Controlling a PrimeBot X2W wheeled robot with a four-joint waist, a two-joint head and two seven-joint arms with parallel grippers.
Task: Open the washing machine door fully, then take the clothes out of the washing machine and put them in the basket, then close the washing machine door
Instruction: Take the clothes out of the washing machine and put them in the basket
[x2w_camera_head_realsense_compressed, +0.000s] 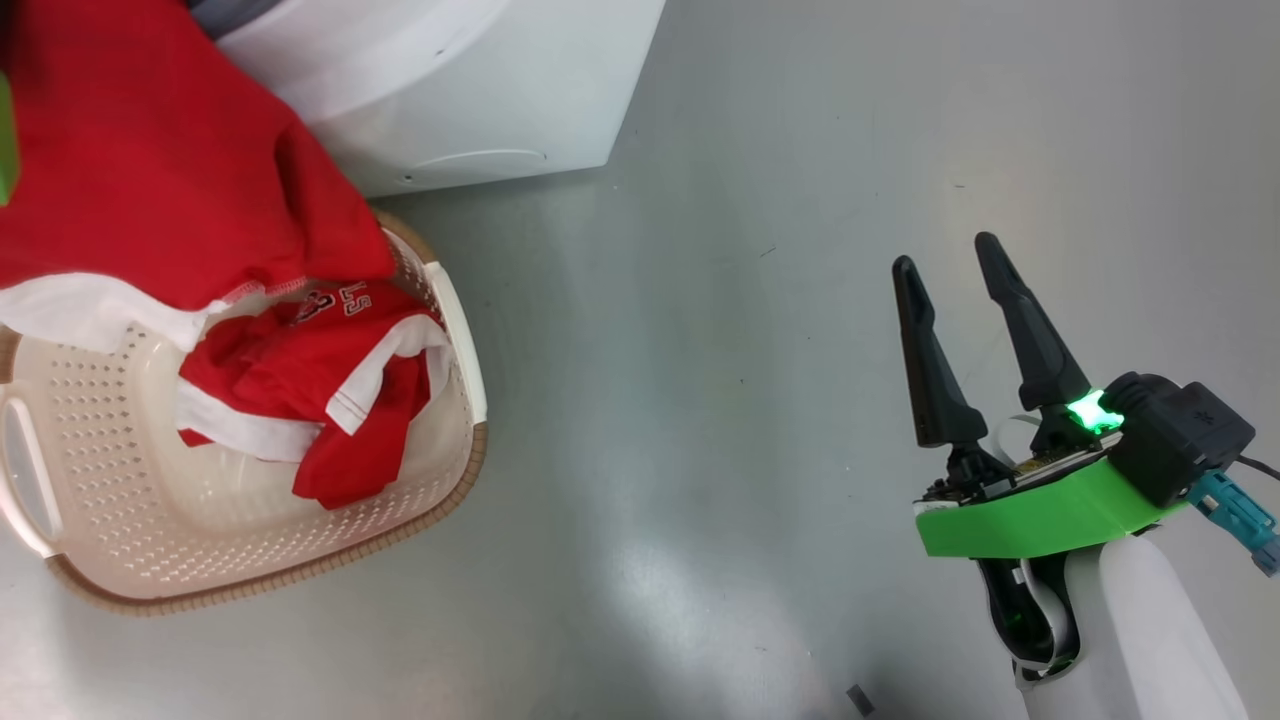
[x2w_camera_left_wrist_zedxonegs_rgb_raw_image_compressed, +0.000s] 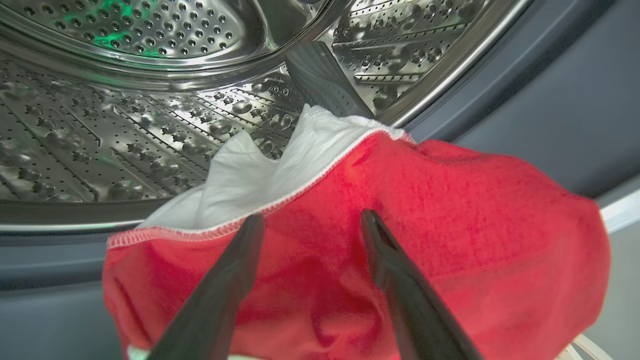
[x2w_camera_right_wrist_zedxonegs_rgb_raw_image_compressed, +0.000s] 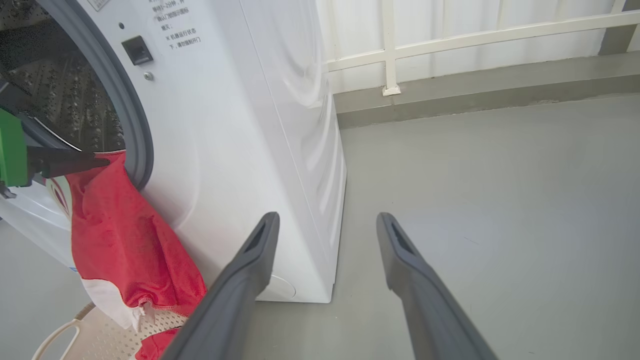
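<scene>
Head view: right gripper (x2w_camera_head_realsense_compressed: 948, 250) spread, empty, above the floor (x2w_camera_head_realsense_compressed: 700, 400); clothes (x2w_camera_head_realsense_compressed: 300, 390) in the basket (x2w_camera_head_realsense_compressed: 120, 480). Left wrist: left gripper (x2w_camera_left_wrist_zedxonegs_rgb_raw_image_compressed: 306, 220) splayed (not pinching) on a red garment (x2w_camera_left_wrist_zedxonegs_rgb_raw_image_compressed: 425, 225) at the washing machine (x2w_camera_left_wrist_zedxonegs_rgb_raw_image_compressed: 150, 125) mouth. Right wrist: garment dangles into basket.

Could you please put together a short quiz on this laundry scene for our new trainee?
1. True or false: the basket is empty.
2. The right gripper is: A) shut on cloth; B) open above the floor; C) down in the basket.
3. Fill in: the red garment hangs from the drum mouth down toward the ____.
Key: 1 false, red and white clothes lie in it; 2 B; 3 basket.
</scene>
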